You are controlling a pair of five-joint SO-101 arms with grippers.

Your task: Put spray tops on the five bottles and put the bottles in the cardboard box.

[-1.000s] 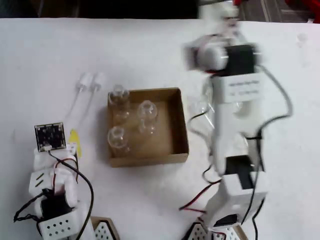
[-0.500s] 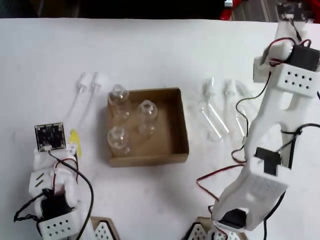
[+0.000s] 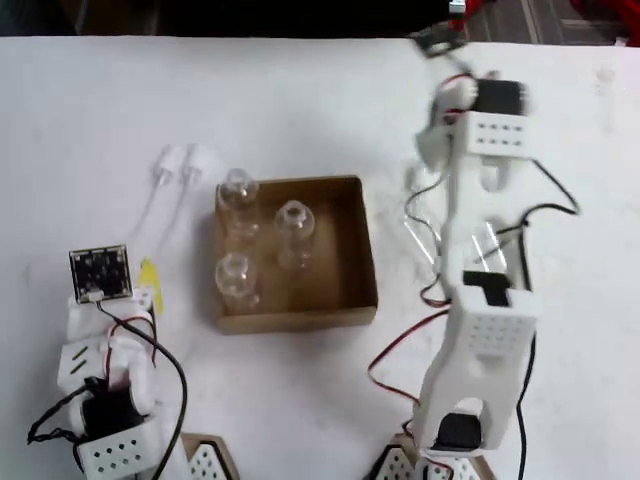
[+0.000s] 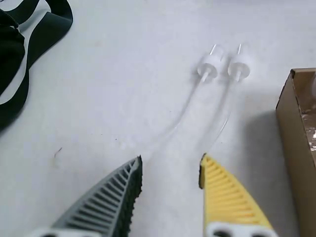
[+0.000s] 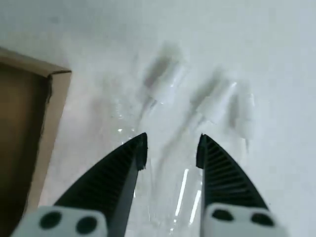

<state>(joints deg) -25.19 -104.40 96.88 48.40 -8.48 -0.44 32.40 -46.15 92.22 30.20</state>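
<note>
Top-fetching step, prob. R gripper (image 5: 171,148), jaws apart, hangs over tops (image 5: 165,79) right of box (image 3: 366,250); L gripper (image 4: 170,165), also apart, left of it. 3 bottles (image 3: 292,222) inside box. Next: lower, pinch one top.

I see a white table (image 3: 300,90) under nearly the whole high view. Beyond its far edge, at 12 o'clock, lies a dark floor (image 3: 200,15), and at 2 o'clock something red (image 3: 610,6) that I cannot identify. In the left wrist view, a black strap (image 4: 10,34) lies in loops on the table, with a small dark mark (image 4: 58,151) on the surface apart from it.
</note>
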